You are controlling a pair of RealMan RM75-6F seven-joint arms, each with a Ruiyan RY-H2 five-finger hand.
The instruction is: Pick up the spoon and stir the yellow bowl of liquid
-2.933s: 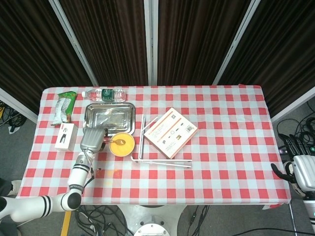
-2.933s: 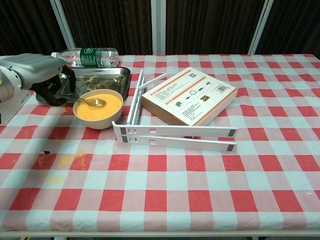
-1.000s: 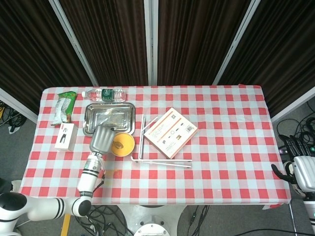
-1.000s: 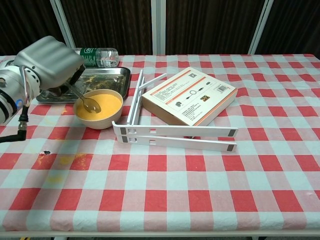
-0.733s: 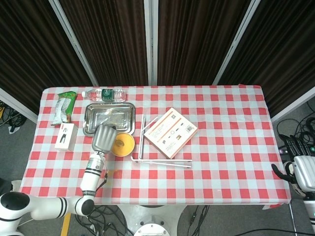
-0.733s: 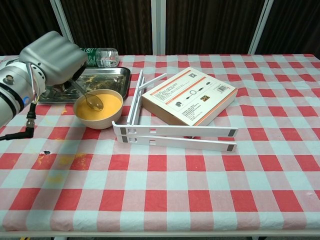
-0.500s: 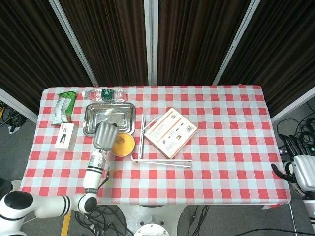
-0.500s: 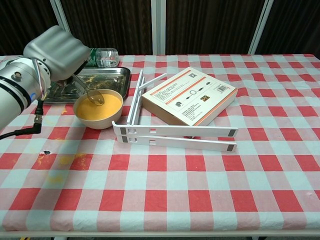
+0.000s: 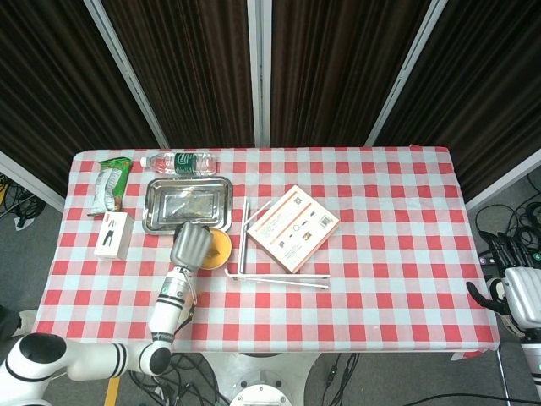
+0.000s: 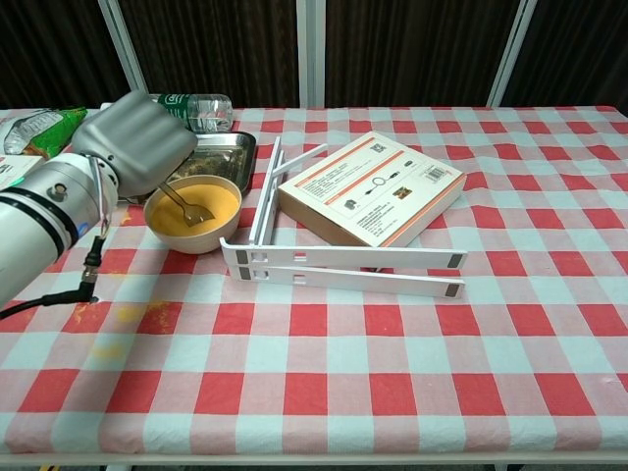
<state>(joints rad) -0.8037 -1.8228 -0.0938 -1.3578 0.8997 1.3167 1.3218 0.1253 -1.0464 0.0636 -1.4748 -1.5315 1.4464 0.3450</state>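
Observation:
The yellow bowl (image 10: 220, 227) of orange-yellow liquid stands on the checked cloth just in front of the metal tray (image 10: 224, 153). My left hand (image 10: 137, 142) hovers over the bowl's left rim and holds the spoon (image 10: 186, 207), whose handle slants down to the right with its tip dipped in the liquid. From the head camera the left hand (image 9: 191, 246) covers the left part of the bowl (image 9: 221, 246), and the spoon's head shows beside it. My right hand (image 9: 516, 296) hangs off the table's right edge, away from everything; its fingers are too small to read.
A white folding stand (image 10: 339, 260) lies right beside the bowl, with a flat product box (image 10: 373, 186) behind it. A water bottle (image 10: 188, 110), a green snack bag (image 9: 112, 183) and a small white box (image 9: 111, 234) sit at the far left. Yellow spill stains (image 10: 132, 314) mark the cloth.
My left hand has swung right and forward over the bowl, carrying the spoon from the left side toward the middle of the liquid. The right hand has stayed put.

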